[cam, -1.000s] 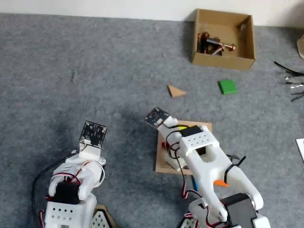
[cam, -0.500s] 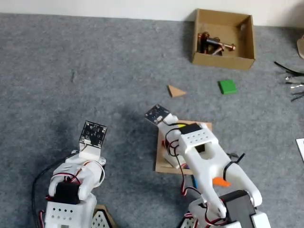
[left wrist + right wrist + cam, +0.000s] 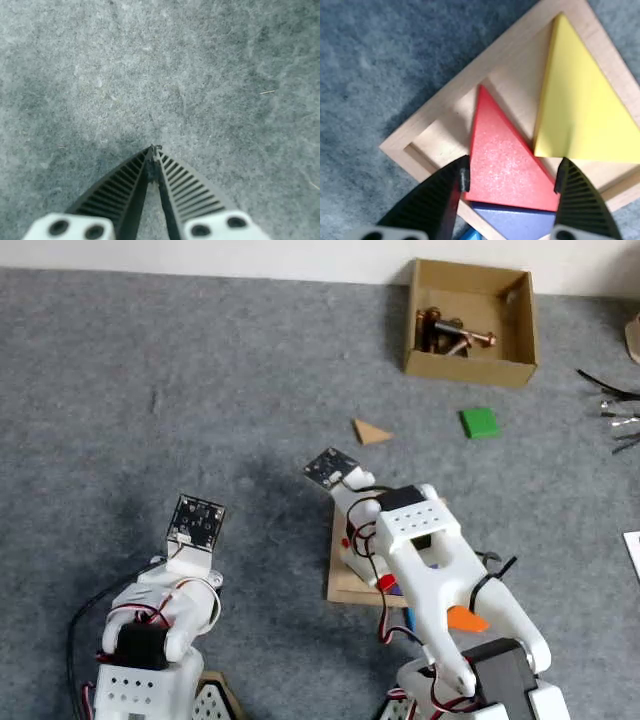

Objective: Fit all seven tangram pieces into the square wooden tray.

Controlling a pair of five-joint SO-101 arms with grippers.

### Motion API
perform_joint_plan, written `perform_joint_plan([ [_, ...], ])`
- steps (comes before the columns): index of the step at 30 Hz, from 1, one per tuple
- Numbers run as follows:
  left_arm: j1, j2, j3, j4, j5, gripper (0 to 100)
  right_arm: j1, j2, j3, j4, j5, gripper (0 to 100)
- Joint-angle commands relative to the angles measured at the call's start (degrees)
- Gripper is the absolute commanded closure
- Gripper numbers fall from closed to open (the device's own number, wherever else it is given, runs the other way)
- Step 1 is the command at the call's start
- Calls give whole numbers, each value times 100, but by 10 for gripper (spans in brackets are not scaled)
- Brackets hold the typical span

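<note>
The square wooden tray [image 3: 445,112] holds a red triangle [image 3: 505,165], a yellow triangle [image 3: 577,110] and the edge of a blue piece [image 3: 512,222]. My right gripper [image 3: 512,181] is open just above the tray, one finger on each side of the red triangle, which lies flat. From above, the right arm [image 3: 420,540] covers most of the tray [image 3: 340,585]. A tan triangle [image 3: 371,432] and a green square [image 3: 479,423] lie on the carpet beyond the tray. My left gripper [image 3: 153,151] is shut and empty over bare carpet at the near left.
A cardboard box [image 3: 470,360] with metal parts stands at the far right. Cables and tools lie at the right edge [image 3: 615,405]. Grey carpet [image 3: 150,370] lies open to the left and far side.
The right arm's wrist has shifted slightly toward the far side over the tray, now hiding the yellow piece in the high view. The left arm has not moved.
</note>
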Motion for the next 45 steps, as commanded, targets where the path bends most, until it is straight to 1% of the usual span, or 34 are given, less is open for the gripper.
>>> perform_joint_plan([
  [1,-92,-84,127,-9,35,990,84,-57,-312,409,-18,743],
  [16,-92,-84,127,-9,35,990,92,-57,-295,356,-44,739],
  [21,-92,-84,127,-9,35,990,75,-66,-400,699,-53,739],
  [28,-92,-84,127,-9,35,990,48,-66,-453,743,-53,741],
  [31,-92,-84,127,-9,35,990,48,-57,-444,673,-18,742],
  [38,-92,-84,127,-9,35,990,-22,-48,198,-136,0,742],
  [41,-92,-84,127,-9,35,990,-171,-48,391,-171,105,742],
  [45,-92,-84,127,-9,35,990,-171,-4,391,-189,176,742],
])
